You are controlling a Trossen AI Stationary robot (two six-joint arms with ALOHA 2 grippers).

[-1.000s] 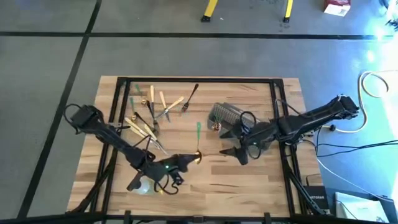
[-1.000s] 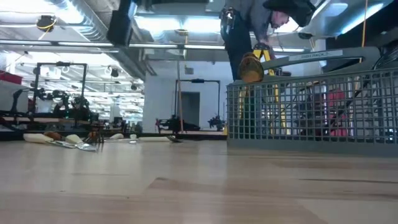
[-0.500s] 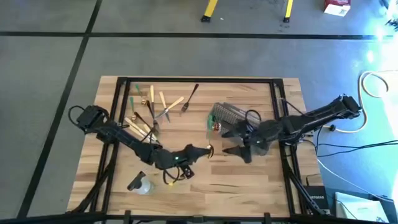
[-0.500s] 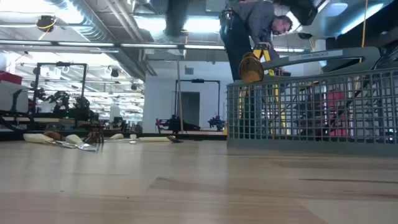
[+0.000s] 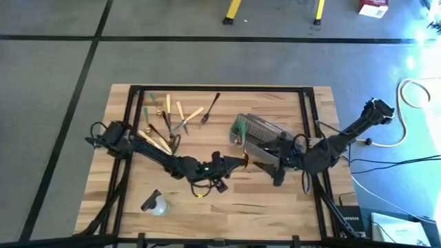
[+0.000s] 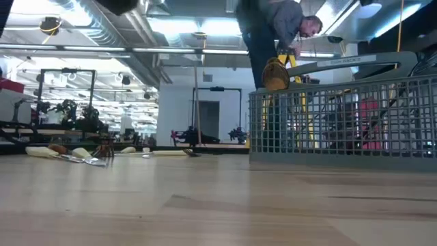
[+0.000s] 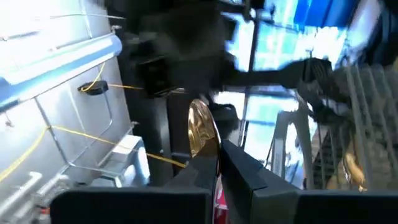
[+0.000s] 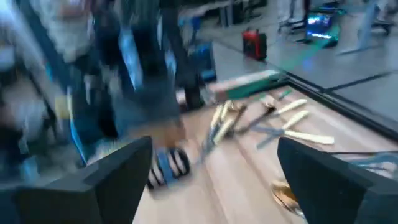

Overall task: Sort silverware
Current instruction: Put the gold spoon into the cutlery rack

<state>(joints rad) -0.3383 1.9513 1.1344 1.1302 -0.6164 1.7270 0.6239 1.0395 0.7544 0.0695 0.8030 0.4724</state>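
Silverware (image 5: 169, 120), slim tan, black and green pieces, lies scattered near the table's (image 5: 275, 207) ten o'clock corner in my high view. My left gripper (image 5: 242, 162) reaches across mid-table toward three o'clock, its fingers closed on a gold spoon (image 5: 238, 162), just beside the grey mesh basket (image 5: 256, 127). My right gripper (image 5: 272, 160) hangs by the basket's six o'clock side. A clear bottle (image 5: 154, 204) lies toward seven o'clock.

In the low view, the basket (image 6: 341, 123) fills the three o'clock side; loose utensils (image 6: 75, 154) lie far off at nine o'clock. A person bends beyond the table.

The left wrist view shows the spoon's gold bowl (image 7: 203, 130) rising from between closed fingers (image 7: 249, 174).

The right wrist view shows its fingers (image 8: 323, 180) spread wide, holding nothing.

I judge these pieces light, stiff and slippery; mid-handle is the safest hold.
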